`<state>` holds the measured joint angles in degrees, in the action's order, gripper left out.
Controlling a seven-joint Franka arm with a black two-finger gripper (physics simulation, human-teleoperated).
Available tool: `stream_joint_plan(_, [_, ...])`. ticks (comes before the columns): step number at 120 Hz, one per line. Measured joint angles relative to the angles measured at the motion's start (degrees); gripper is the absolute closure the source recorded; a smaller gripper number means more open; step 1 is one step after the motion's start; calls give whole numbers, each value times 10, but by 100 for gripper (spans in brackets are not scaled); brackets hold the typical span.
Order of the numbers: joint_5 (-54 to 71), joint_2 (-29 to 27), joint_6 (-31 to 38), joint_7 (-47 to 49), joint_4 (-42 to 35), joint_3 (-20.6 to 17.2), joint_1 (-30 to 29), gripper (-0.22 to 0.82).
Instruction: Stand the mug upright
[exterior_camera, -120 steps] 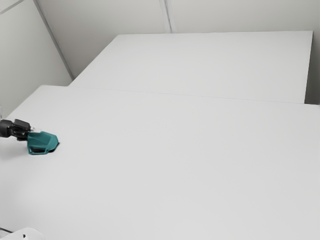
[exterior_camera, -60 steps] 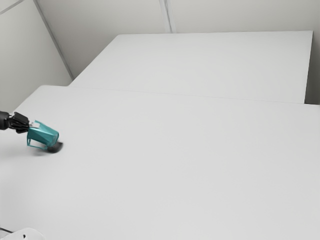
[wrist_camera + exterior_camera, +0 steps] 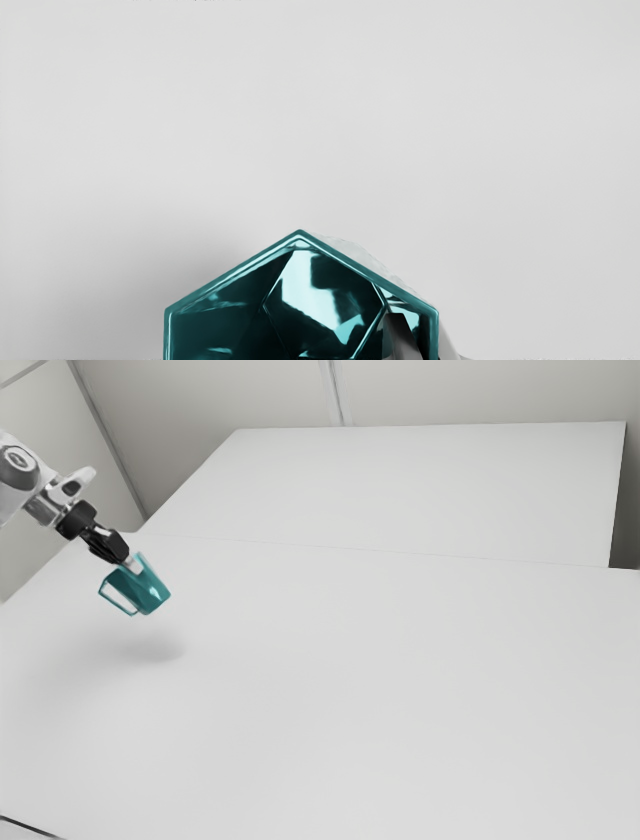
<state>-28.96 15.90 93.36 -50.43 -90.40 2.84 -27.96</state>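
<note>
Here's the bench (image 3: 370, 690), a wide pale sheet running under all of this, and in from the exterior view's left comes the arm (image 3: 22, 475), angled down over it. A soft shadow (image 3: 152, 650) lies on that surface, well apart from the mug (image 3: 147, 589), so the teal mug is up in the air! It's leaning, mouth toward the arm, base slanting down to the exterior view's right. The tool (image 3: 130, 564) has it by the rim, pinching one wall: one finger (image 3: 401, 336) inside, the other outside. The handle (image 3: 117, 603), smallest of the lot, hangs off the exterior view's left side.

This looks like the righting step, mug in the grip but not yet standing. The next move calls for tipping the base level with the bench, then easing down to full contact before letting go; release it slanted and it could topple.
</note>
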Motion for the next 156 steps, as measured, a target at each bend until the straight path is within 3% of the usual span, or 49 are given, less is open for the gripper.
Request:
stream_joint_plan(43, [178, -200, 268, 83, -287, -2, 181, 78])
stream_joint_plan(72, [238, -275, 387, 144, -408, -34, 173, 78])
stream_joint_plan(102, [263, -279, 433, 201, -473, -73, 174, 78])
stream_joint_plan(148, [296, -208, 453, 254, -472, -95, 174, 78])
stream_joint_plan(156, [298, -207, 454, 260, -472, -100, 172, 74])
